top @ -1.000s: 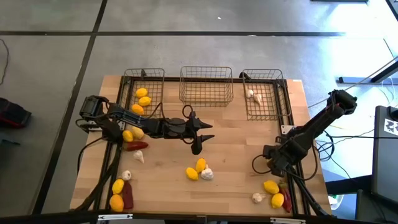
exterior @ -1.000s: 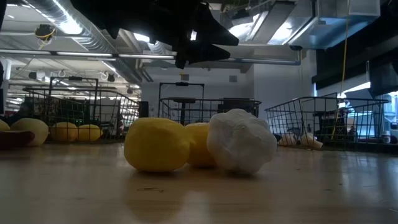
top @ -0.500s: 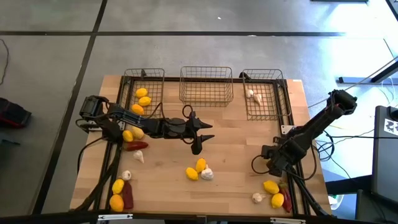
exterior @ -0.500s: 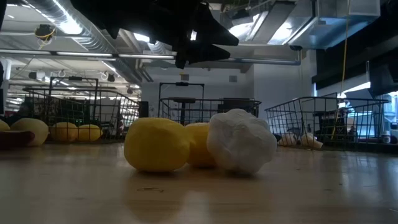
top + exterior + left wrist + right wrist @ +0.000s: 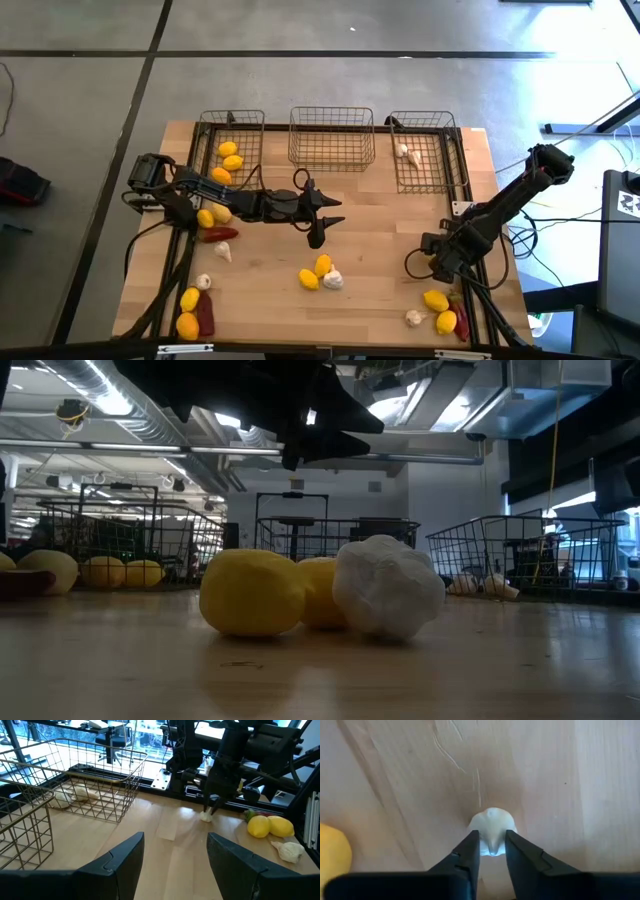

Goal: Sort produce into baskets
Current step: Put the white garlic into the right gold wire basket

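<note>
A whitish garlic bulb (image 5: 492, 820) lies on the wooden table near its right front. My right gripper (image 5: 492, 840) points straight down over it and is closing on its top; seen from the left wrist view, the gripper (image 5: 214, 806) stands over the bulb (image 5: 206, 816). From above, my right gripper (image 5: 441, 262) hides the bulb. My left gripper (image 5: 175, 862) hovers open above the table's middle (image 5: 318, 218), holding nothing. Three wire baskets stand along the far edge: the left one (image 5: 232, 150) holds lemons, the right one (image 5: 425, 155) holds garlic. My right gripper has the garlic bulb's pointed top (image 5: 492, 849) between its two fingers (image 5: 470, 851). The fingers come from above, pointing down. The bulb sits upright with its underside on the table.
The middle basket (image 5: 331, 135) shows nothing in it. Two lemons and a garlic bulb cluster at the table's centre front (image 5: 321, 274). Lemons (image 5: 437, 300), a garlic bulb (image 5: 414, 318) and a chili (image 5: 461, 322) lie near my right gripper. More lemons, chilies and garlic lie along the left side (image 5: 212, 225).
</note>
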